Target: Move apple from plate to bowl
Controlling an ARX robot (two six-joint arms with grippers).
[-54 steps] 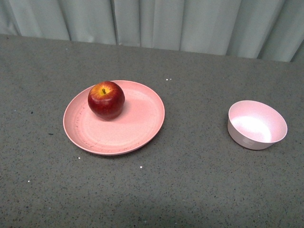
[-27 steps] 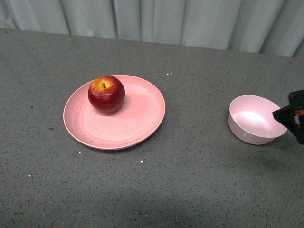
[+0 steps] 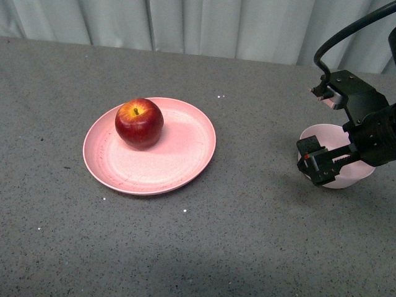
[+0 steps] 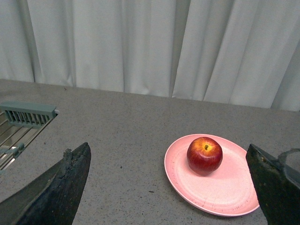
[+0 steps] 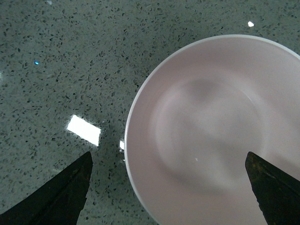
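Note:
The dark-red apple (image 3: 138, 122) sits upright on the far left part of the salmon-pink plate (image 3: 179, 158), left of the table's middle. The pale pink bowl (image 3: 322, 133) stands at the right, empty and partly hidden behind my right gripper (image 3: 322, 164). That gripper hangs open just above the bowl. In the right wrist view the bowl (image 5: 211, 131) fills the space under the open right gripper (image 5: 168, 157). My left gripper (image 4: 166, 147) is open and empty, well short of the apple (image 4: 205, 155) and plate (image 4: 211, 192). It is out of the front view.
The grey speckled table (image 3: 235, 235) ends at a pale curtain (image 3: 204, 25) at the back. A grey-green slatted rack over a metal grid (image 4: 23, 117) shows in the left wrist view, well away from the plate.
My right arm has come into the front view from the right and now hangs over the bowl. The apple, plate and bowl have not moved.

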